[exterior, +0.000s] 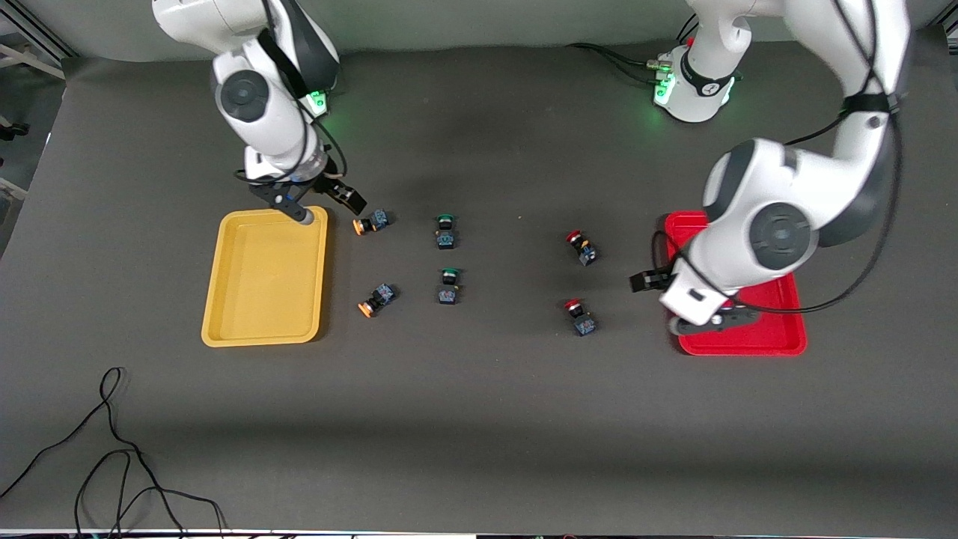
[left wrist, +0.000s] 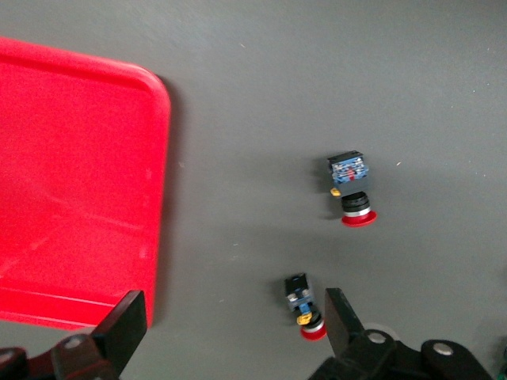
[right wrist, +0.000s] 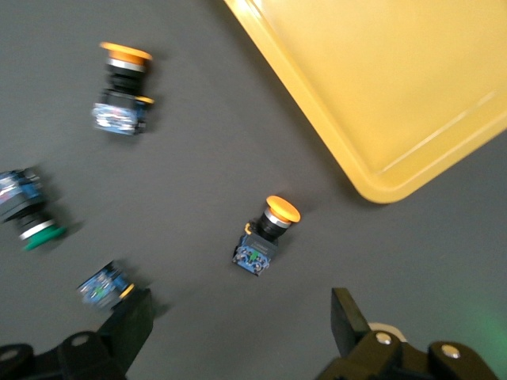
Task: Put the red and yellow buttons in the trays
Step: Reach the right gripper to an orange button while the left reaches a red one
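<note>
Read the front view as a dial, with twelve at the robots' bases. The dark table [exterior: 479,419] carries everything.

The yellow tray [exterior: 266,284] lies at nine o'clock, toward the right arm's end. The red tray [exterior: 748,340] lies at three o'clock, toward the left arm's end. Both are bare inside as far as can be seen; the left arm covers part of the red one.

The right gripper [exterior: 325,206] hangs over the yellow tray's one o'clock corner with its fingers released and wide apart, grasping nothing. The left gripper [exterior: 677,303] hangs over the red tray's nine o'clock rim, its fingers likewise spread and holding nothing.

All the buttons lie on their sides on the table, between the trays and outside them. The two yellow-capped buttons [exterior: 370,222] [exterior: 376,299] lie just beside the yellow tray, at its two and four o'clock. The two red-capped buttons [exterior: 581,248] [exterior: 579,317] lie near the red tray, around its nine o'clock. Two green-capped buttons [exterior: 445,230] [exterior: 448,285] lie between those pairs, closer to the yellow ones.
</note>
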You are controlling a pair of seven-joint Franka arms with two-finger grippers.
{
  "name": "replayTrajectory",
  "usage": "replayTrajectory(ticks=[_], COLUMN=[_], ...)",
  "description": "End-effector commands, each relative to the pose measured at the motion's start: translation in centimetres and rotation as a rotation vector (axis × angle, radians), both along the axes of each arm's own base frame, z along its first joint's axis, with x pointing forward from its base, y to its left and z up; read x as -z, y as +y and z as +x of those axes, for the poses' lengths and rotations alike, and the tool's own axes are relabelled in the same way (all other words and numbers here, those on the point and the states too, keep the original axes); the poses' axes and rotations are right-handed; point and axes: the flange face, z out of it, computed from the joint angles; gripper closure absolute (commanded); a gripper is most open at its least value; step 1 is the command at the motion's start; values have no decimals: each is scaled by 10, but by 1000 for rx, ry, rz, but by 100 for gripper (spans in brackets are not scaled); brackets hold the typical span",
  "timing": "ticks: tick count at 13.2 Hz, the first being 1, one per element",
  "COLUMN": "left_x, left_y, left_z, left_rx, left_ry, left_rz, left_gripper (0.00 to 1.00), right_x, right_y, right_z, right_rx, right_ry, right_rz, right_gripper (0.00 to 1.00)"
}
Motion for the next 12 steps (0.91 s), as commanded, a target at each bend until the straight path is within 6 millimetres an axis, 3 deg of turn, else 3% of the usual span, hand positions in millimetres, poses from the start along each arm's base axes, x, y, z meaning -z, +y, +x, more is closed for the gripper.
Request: replayTrajectory(ticks=[1, 4, 6, 8, 11, 12], left_x=[27, 62, 86, 107, 126, 131], left_y=[-27, -70, -69, -67, -64, -62], left_z=[-33, -68, -84, -101, -92, -89], left_rx=[-64, -106, -115, -96, -65, -64], left_ry=[-36, -73, -99, -115, -171, -188], left_rz=[19, 23, 18, 18, 18, 10], left_gripper=[0, 0, 1, 2, 2, 2], right_x=[48, 91, 119, 134, 149, 152], right_y=[10, 10, 9, 7, 6, 6], right_z=[-10, -8, -10, -12, -16, -16], right_rx=[120, 173, 205, 215, 217, 219], right_ry=[13, 18, 29, 41, 59, 62], right_rz=[8, 10, 6, 1, -8, -9], right_gripper=[0, 0, 0, 0, 0, 5])
